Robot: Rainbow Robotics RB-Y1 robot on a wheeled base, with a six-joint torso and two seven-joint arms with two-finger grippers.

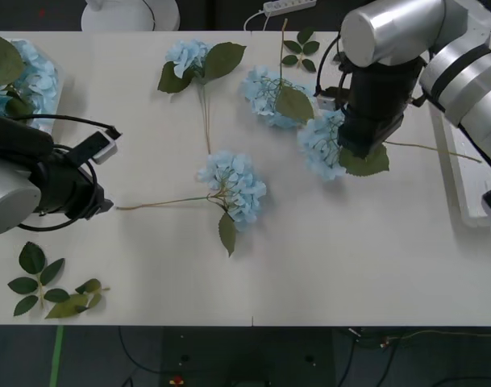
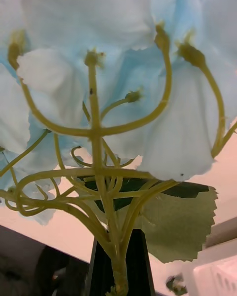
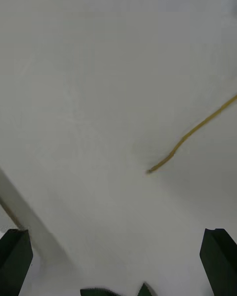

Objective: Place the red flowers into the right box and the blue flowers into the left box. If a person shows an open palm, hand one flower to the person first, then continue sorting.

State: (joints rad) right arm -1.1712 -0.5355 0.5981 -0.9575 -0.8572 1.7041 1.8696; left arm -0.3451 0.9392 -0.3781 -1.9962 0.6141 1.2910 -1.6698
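While my right gripper (image 2: 118, 271) has its black fingers pinched on the stem of a blue flower (image 1: 326, 143) at the table's (image 1: 350, 258) right side, my left gripper (image 3: 118, 256) hovers spread wide, holding nothing; three more blooms lie mid-table; the left box (image 1: 47, 97) holds others.

The table (image 1: 148, 161) is showing a smooth, matt, off-white top. At its twelve o'clock the blue flowers (image 1: 233, 185) are looking like thin matt cloth, with glossy plastic stems. The right gripper (image 2: 118, 271) fingers are appearing matt black.
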